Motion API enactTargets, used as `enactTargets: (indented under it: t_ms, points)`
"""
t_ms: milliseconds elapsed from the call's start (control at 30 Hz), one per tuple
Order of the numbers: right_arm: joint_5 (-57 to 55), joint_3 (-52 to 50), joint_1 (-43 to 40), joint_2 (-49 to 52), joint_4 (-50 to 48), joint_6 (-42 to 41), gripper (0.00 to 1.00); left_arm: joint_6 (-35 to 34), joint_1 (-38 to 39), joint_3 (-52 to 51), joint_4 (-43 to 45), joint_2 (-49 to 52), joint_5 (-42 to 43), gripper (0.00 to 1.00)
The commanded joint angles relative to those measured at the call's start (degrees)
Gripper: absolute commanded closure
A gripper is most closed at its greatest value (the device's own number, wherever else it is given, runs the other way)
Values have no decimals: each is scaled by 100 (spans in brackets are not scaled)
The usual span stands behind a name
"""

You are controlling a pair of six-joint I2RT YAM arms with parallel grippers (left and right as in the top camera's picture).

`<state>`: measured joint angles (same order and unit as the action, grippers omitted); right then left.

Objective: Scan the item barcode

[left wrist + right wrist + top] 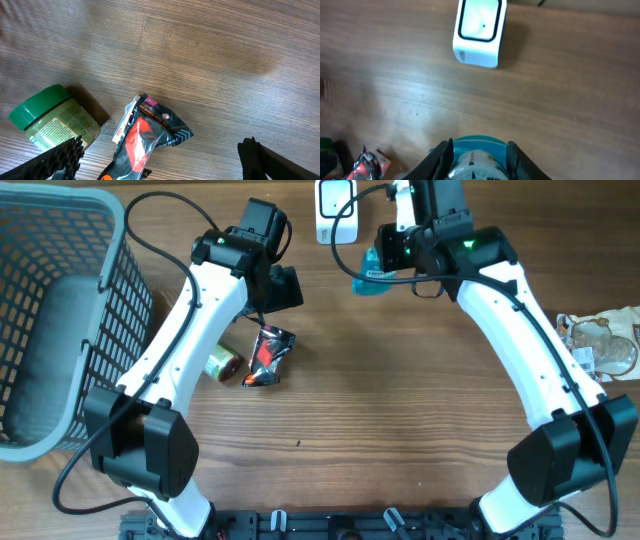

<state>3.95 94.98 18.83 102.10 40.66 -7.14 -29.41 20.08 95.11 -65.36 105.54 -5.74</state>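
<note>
From overhead, a brown wooden table [400, 410] carries a grey plastic mesh basket [118, 290] at the far left. A small white box-shaped barcode scanner [337, 210] stands at the top edge. The left gripper [283, 288] hangs just above a crinkled black-and-red foil snack packet [268, 356]. A green-lidded jar with a pale label [222, 363] lies on its side just beside that packet. The right gripper [385, 260] carries the teal round container [368, 278], lifted off the wood just below and to the right of the scanner, near it but not touching. A clear crumpled plastic bag [605, 345] lies at the right edge. In the left wrist view, the two black fingers [55, 160] stand spread wide at the bottom corners with nothing between them. The snack packet lies on the wood between them, and the jar rests to its left, its lid pointing away from the packet. In the right wrist view, the black fingers [440, 160] press against both sides of the teal container, gripping it firmly. Its teal rim and white printed label show between them at the bottom edge. The scanner sits ahead on the table, well apart from the container, with its dark-framed window facing up.
</note>
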Motion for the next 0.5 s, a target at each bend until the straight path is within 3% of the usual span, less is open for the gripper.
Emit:
enactTargets:
  t_ms: [0, 267, 467]
  points:
    - [-48, -28, -2, -214, -308, 339, 66, 66, -39, 4, 15, -118, -55, 0]
    - [164, -651, 299, -214, -778, 251, 66, 66, -39, 4, 15, -118, -55, 0]
    - [-529, -678, 767, 26, -671, 151, 65, 63, -39, 4, 15, -118, -55, 0]
